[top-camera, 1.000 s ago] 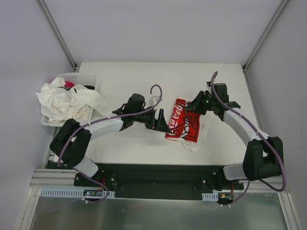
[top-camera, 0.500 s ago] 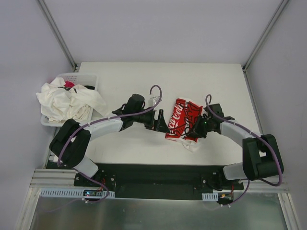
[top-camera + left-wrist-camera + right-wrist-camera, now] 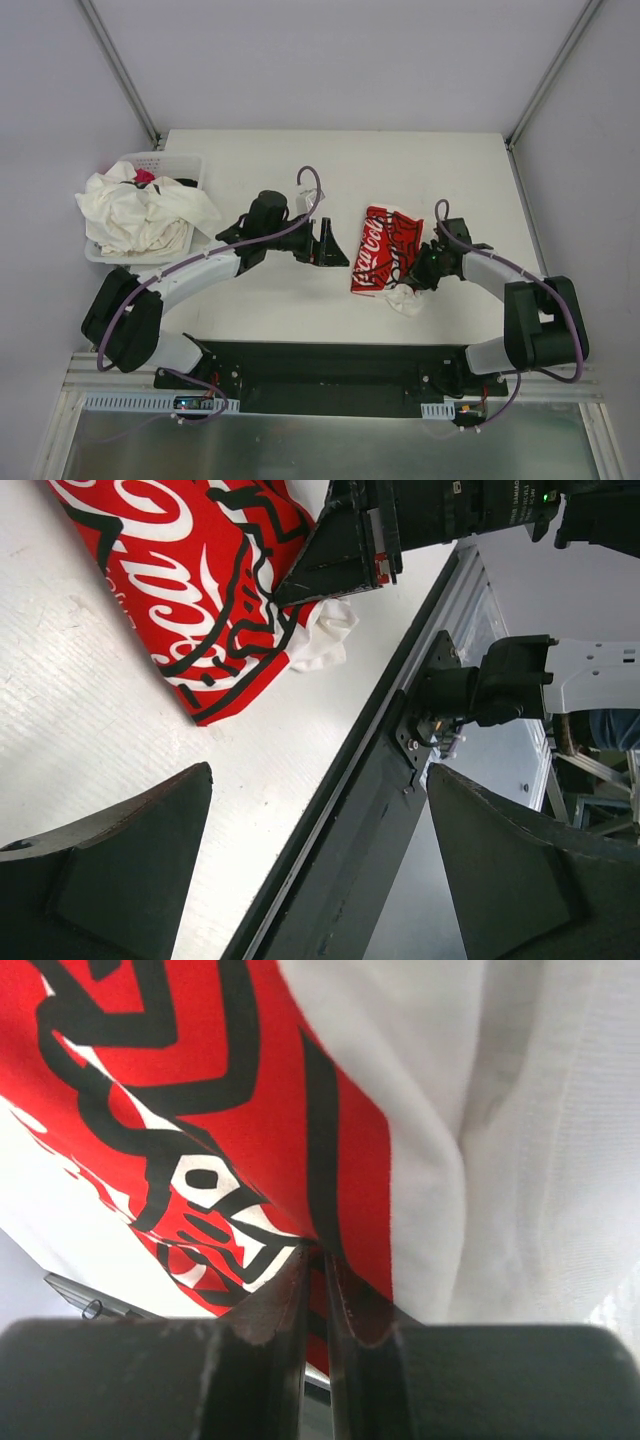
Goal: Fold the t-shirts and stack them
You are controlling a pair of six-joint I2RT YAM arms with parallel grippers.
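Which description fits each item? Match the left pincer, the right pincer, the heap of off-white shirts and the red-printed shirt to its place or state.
Column one:
1. left pincer
2. right pincer
3. off-white shirts
4. red-printed shirt

Column two:
A. heaped in the white basket at the table's left edge
B. open, holding nothing
C. lying on the table, right of centre
D. closed on the edge of fabric

Pairs: 1-B, 2-D, 3-A, 4-C.
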